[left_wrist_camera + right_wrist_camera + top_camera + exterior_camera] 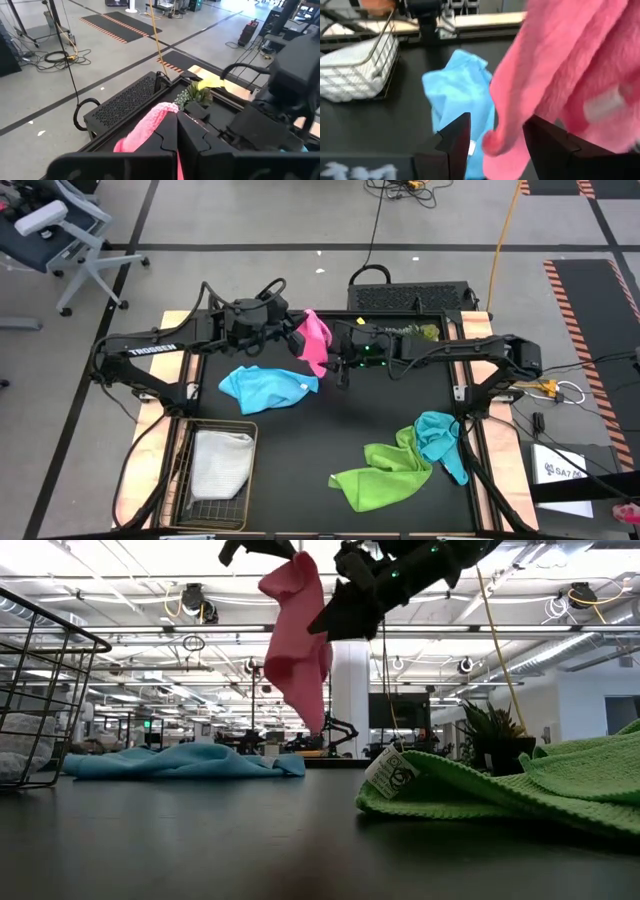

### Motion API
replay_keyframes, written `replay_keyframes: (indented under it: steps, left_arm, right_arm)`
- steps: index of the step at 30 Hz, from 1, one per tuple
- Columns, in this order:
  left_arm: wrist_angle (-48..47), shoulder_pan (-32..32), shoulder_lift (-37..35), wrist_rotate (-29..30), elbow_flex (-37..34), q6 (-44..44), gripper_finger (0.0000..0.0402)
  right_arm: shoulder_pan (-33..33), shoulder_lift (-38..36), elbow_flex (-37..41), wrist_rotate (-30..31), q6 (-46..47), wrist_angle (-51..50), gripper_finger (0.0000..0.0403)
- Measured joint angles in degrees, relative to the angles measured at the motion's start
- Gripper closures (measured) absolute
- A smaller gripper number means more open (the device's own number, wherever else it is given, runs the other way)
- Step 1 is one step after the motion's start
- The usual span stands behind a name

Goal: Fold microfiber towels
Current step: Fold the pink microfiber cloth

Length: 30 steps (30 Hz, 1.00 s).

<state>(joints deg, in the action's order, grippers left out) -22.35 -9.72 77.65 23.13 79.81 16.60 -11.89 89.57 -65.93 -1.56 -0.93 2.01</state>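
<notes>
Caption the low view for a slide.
Left gripper holds pink towel aloft; blue towel and green towel lie below.

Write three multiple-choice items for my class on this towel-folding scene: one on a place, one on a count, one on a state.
1. Where does the pale grey-white towel lie?
A. in the wire mesh basket
B. under the potted plant
C. on the floor

2. How many towels lie loose on the black tabletop?
A. one
B. three
C. five

3. How is the pink towel held?
A. spread flat
B. hanging in the air
C. folded in the basket

Answers: 1 A, it sits inside the basket's wire walls. 2 B, light blue, lime green and teal. 3 B, the left gripper pinches it above the table, with the right gripper open by its hanging edge.
</notes>
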Motion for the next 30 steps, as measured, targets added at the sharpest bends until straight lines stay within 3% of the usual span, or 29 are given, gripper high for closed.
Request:
replay_keyframes:
  steps: [6, 11, 13, 25, 30]
  left_arm:
    - [-0.04, 0.05, 0.0, -0.17, 0.0, 0.02, 0.0401]
    - [-0.06, 0.05, 0.0, -0.19, 0.0, 0.02, 0.0401]
    - [-0.11, 0.05, 0.0, -0.22, 0.0, 0.04, 0.0401]
    - [-0.13, 0.05, 0.0, -0.31, 0.0, -0.19, 0.0401]
    - [-0.15, 0.05, 0.0, -0.28, 0.0, -0.08, 0.0401]
  right_arm:
    - [-0.84, 0.16, 0.0, 0.15, 2.13, 1.83, 0.0255]
    - [-1.17, 0.03, 0.0, -0.1, 3.19, 1.6, 0.0367]
    - [-1.17, -0.26, 0.0, -0.13, 2.53, 1.13, 0.0392]
    - [-0.8, -15.32, 0.05, 1.77, 1.59, -2.68, 0.0402]
    - [-0.75, -21.78, 0.04, 1.84, 1.55, -9.03, 0.0402]
